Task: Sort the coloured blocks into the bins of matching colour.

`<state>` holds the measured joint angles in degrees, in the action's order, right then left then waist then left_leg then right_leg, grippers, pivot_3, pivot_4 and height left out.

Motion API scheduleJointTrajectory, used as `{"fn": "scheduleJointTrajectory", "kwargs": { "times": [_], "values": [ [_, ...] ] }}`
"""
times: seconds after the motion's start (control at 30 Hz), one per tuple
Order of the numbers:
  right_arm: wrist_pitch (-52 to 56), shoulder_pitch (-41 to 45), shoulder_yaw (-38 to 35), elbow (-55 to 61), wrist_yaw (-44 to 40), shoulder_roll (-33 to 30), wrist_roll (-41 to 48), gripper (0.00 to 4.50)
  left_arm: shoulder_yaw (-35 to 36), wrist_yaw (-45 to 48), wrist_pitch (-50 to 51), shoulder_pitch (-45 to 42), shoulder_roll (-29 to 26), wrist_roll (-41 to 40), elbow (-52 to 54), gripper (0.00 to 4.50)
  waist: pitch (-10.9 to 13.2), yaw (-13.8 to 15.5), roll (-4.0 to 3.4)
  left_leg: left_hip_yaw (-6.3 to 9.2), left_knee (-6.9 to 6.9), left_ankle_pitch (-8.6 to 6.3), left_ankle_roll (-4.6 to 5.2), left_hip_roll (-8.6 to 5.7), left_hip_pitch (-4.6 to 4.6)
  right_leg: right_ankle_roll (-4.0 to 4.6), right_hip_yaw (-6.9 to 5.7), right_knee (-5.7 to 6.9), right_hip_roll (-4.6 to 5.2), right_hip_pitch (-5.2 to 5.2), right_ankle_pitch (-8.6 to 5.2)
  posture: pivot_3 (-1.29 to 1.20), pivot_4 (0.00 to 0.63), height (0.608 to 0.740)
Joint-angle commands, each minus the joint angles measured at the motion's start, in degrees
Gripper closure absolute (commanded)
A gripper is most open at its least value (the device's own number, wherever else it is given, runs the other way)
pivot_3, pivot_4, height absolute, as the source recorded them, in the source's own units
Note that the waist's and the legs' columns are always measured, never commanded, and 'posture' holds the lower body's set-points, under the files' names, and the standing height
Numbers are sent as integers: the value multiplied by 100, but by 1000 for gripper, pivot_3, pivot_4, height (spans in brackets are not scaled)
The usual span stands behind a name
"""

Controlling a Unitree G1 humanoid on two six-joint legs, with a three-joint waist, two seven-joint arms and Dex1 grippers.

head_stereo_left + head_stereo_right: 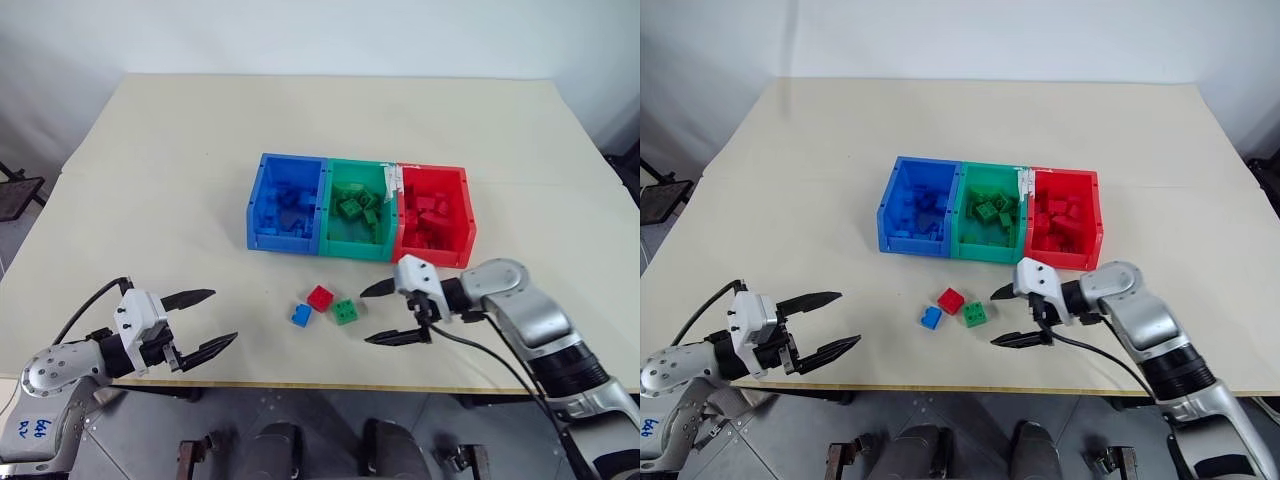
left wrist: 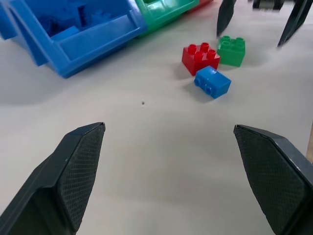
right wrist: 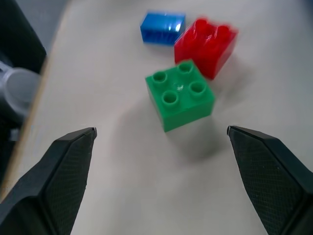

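Head view: our right gripper (image 1: 391, 313) wide, empty, just right of green block (image 1: 345, 311). Red block (image 1: 320, 298) and blue block (image 1: 301, 314) close beside it on table (image 1: 150, 180), in front of bins (image 1: 360, 250), which already hold many blocks. Left gripper (image 1: 200, 324) wide, empty, well apart.

Left wrist: three loose blocks ahead, none between our fingers (image 2: 73, 176).

Right wrist: green block lies ahead, centred between jaws, not yet within them. We judge green pick in hand; next, advance, straddle it, close without nudging red.

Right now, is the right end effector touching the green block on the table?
Apart. In the right wrist view the green block lies ahead of the open right end effector, with bare table between the block and both fingers.
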<state>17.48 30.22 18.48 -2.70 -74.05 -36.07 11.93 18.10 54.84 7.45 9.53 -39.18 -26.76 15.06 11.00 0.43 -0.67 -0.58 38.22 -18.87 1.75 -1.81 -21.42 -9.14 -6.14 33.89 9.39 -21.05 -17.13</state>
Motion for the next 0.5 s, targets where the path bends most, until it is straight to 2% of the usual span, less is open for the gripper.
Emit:
{"fn": "scheduleJointTrajectory", "kwargs": {
  "times": [0.03, 0.17, 0.27, 0.4, 0.5],
  "values": [
    [-184, 156, 116, -81, 176, 309, -141, 28, 147, -68, -77, 47, 21, -86, 179, 0, -1, -38, 1, 0, 0, 0, 0, 1, 0, 0, 0, 1, -1, 0, 0, 0, 150, 740],
    [-319, 240, 196, -247, 329, 554, -333, 28, 97, -127, -59, 51, 52, -80, 249, 0, -1, -57, 2, -2, 0, 0, 0, 7, 0, 0, -1, 6, -8, -3, 0, 0, 150, 740],
    [-482, 254, 210, -314, 329, 621, -393, 589, 21, -149, -38, 6, 68, -85, 297, 0, -1, -60, 2, -3, 0, 0, 0, 6, 0, 0, -1, 6, -8, -4, 0, 0, 150, 740],
    [-633, 207, 102, -267, 265, 535, -352, 1934, -27, -145, -24, -46, 67, -105, 330, 0, -1, -53, 2, -3, 0, 0, 0, 6, 0, 0, -1, 7, -8, -3, 0, 0, 150, 740],
    [-1213, 204, -102, -293, -1, 448, -166, 2988, -49, -145, -24, -84, 73, -101, 316, 0, -1, -53, 2, -3, 0, 0, 0, 4, 0, 0, 0, 6, -7, -3, 0, 0, 150, 740]
  ]
}}
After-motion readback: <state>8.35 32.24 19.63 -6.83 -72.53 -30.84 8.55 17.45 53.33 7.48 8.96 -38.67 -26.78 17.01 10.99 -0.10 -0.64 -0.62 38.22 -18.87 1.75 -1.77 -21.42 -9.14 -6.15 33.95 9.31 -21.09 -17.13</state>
